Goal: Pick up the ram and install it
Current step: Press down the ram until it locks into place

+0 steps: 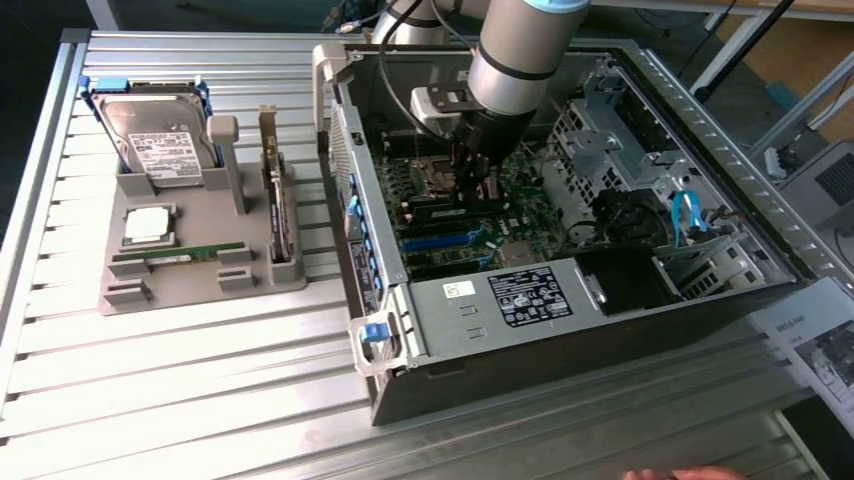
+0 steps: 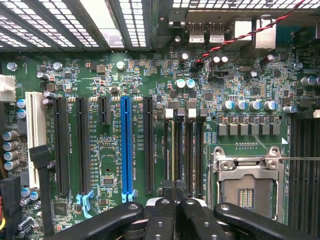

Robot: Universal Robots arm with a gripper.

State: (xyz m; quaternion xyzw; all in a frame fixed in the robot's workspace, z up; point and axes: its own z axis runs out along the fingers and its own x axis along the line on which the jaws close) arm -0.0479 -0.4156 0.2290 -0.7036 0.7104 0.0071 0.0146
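The end effector (image 1: pixel 474 190) was down inside the computer case (image 1: pixel 561 345), its arm reaching in through the case's open side. Its fingers (image 2: pixel 165 215) were pressed together just above the circuit board (image 2: pixel 240 85) on the case floor. They hung over the narrow black memory slots (image 2: pixel 182 145), which sat in the case beside the empty chip socket (image 2: pixel 247 180).

Outside the case, toward the exterior view's left, a grey holder (image 1: pixel 200 292) stood on the desk (image 1: pixel 200 390). A ram (image 1: pixel 180 256) lay flat in it: a thin green stick, on the side of the square silver chip (image 1: pixel 148 224) away from the hard drive (image 1: pixel 160 140).

The ram for this job was another stick, already picked up and set in a memory slot, with the pressing-in left to do. A pale thin line ran along one memory slot right ahead of the fingertips (that stick seen edge-on). The closed fingers were over it to press it in, though I could not tell whether they pinched anything so thin. So installation inside the case could not be called finished.
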